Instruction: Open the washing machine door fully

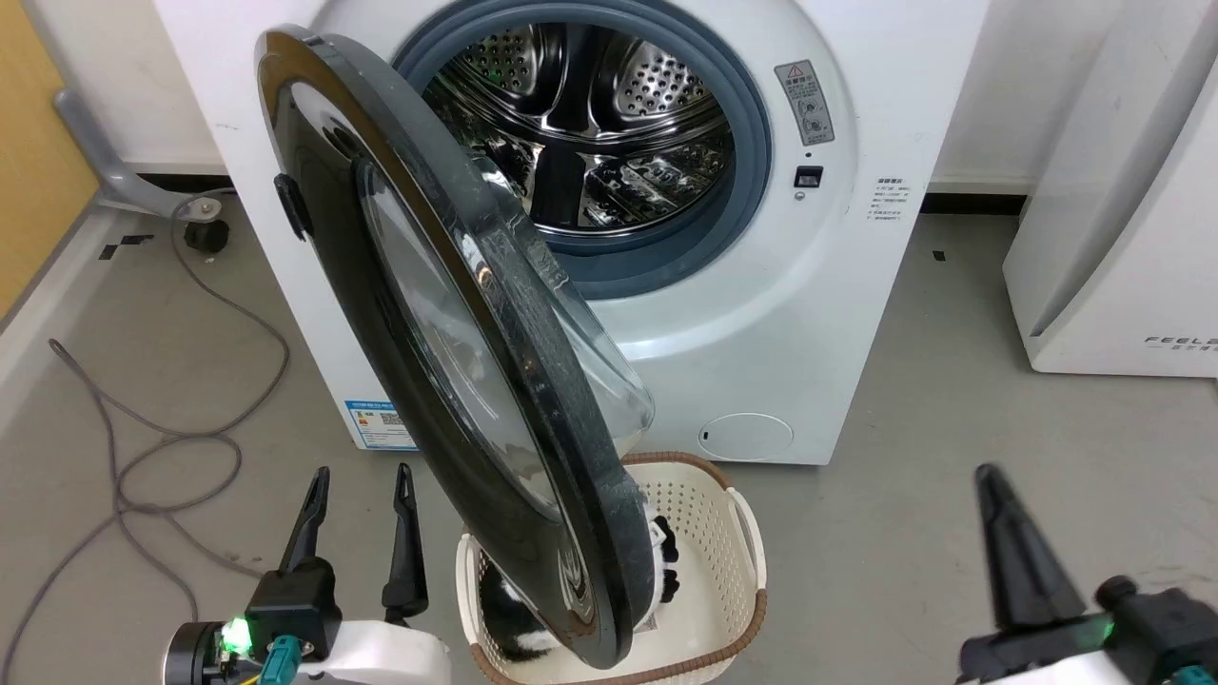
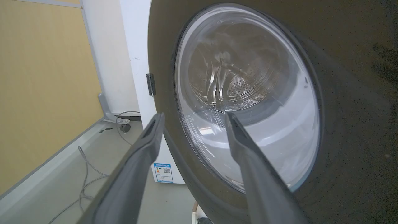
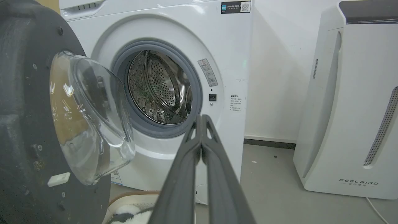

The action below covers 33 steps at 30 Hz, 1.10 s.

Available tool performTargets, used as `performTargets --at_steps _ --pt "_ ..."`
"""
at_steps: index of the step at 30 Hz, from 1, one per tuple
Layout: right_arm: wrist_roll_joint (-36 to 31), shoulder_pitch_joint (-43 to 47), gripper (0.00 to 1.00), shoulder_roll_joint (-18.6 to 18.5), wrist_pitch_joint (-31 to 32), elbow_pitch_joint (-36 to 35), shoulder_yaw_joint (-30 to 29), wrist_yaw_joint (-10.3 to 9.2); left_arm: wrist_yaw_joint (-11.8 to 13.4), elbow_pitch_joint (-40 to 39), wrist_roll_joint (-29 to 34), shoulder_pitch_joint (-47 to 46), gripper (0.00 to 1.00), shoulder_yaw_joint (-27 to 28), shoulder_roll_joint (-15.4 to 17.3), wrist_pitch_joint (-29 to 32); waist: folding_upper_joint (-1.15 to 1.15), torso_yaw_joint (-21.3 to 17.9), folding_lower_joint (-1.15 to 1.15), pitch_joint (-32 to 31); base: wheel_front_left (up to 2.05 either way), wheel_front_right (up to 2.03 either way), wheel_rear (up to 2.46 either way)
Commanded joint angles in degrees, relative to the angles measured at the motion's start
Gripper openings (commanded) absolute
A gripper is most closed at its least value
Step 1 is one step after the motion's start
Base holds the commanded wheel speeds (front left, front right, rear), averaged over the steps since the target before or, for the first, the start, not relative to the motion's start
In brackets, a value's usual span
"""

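The white washing machine (image 1: pixel 790 314) stands ahead with its steel drum (image 1: pixel 590 114) exposed inside the grey-blue ring. Its round black door (image 1: pixel 400 323) hangs swung out about halfway, edge towards me, the clear glass bowl (image 1: pixel 609 381) bulging on its inner side. In the left wrist view the door's glossy outer face (image 2: pixel 351 102) sits close in front. My left gripper (image 1: pixel 362 476) is open, low and just left of the door, touching nothing. My right gripper (image 1: pixel 990 480) at the lower right has its fingers pressed together, empty. The right wrist view shows the door's dark grey inner face (image 3: pixel 21 130) and shut fingertips (image 3: pixel 201 119).
A cream perforated basket (image 1: pixel 733 542) holding something black and white sits on the floor under the door. Grey cables (image 1: pixel 171 419) trail on the floor at left beside a yellow wall panel (image 1: pixel 33 143). A white slanted appliance (image 1: pixel 1123 247) stands at right.
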Motion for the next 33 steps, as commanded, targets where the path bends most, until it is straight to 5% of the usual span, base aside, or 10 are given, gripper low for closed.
performTargets --at_steps 1,2,3,4,5,12,13,14,15,33 --pt "0.3 0.8 0.00 0.4 -0.3 1.0 0.9 0.05 -0.2 -0.1 0.2 0.4 1.00 0.0 0.1 -0.3 0.00 0.1 0.00 0.0 0.00 0.00 0.00" --pt "0.6 1.0 0.00 0.4 -0.3 1.6 1.2 0.05 -0.2 -0.1 0.2 0.4 1.00 0.0 0.1 -0.3 0.00 0.1 0.00 0.0 0.00 0.00 0.00" --pt "0.9 1.1 0.18 0.5 -0.3 2.0 1.3 0.05 -0.2 0.0 0.1 0.3 1.00 0.0 0.1 -0.3 0.00 0.1 0.00 -0.1 0.00 0.00 0.00" --pt "1.2 1.2 0.86 0.7 -0.3 2.5 1.4 0.05 -0.1 0.0 0.1 0.3 1.00 0.0 0.1 -0.3 0.00 0.2 0.00 -0.1 0.00 0.00 0.00" --pt "1.2 1.3 1.00 0.8 -0.3 2.8 1.3 0.05 -0.1 0.1 0.0 0.3 1.00 0.0 0.1 -0.3 0.00 0.2 0.00 -0.1 0.00 0.00 0.00" --pt "-0.6 1.7 1.00 1.3 -0.3 3.2 0.3 0.05 0.3 -0.5 -0.4 0.2 1.00 0.8 0.1 -0.3 0.00 0.7 0.00 -0.4 0.00 0.00 0.00" --pt "-0.9 1.8 1.00 1.3 -0.3 3.2 0.3 0.05 0.2 -0.7 -0.4 0.2 0.94 1.0 0.1 -0.3 0.00 0.7 0.00 -0.4 0.00 0.00 0.00" --pt "-1.3 1.9 1.00 1.4 -0.3 3.2 0.3 0.05 0.2 -1.1 -0.2 0.1 0.36 1.2 0.1 -0.3 0.00 0.7 0.00 -0.4 0.00 0.00 0.00" --pt "-1.8 1.9 1.00 1.4 -0.3 3.1 0.3 0.05 0.1 -1.5 -0.2 0.0 0.00 1.4 0.1 -0.3 0.00 0.7 0.00 -0.4 0.00 0.00 0.00" --pt "-1.0 2.7 1.00 1.7 -0.3 0.4 -1.2 0.05 -1.7 -21.9 1.3 -6.7 0.00 -2.4 0.1 -0.3 0.00 0.6 0.00 -0.7 0.00 0.00 0.00"
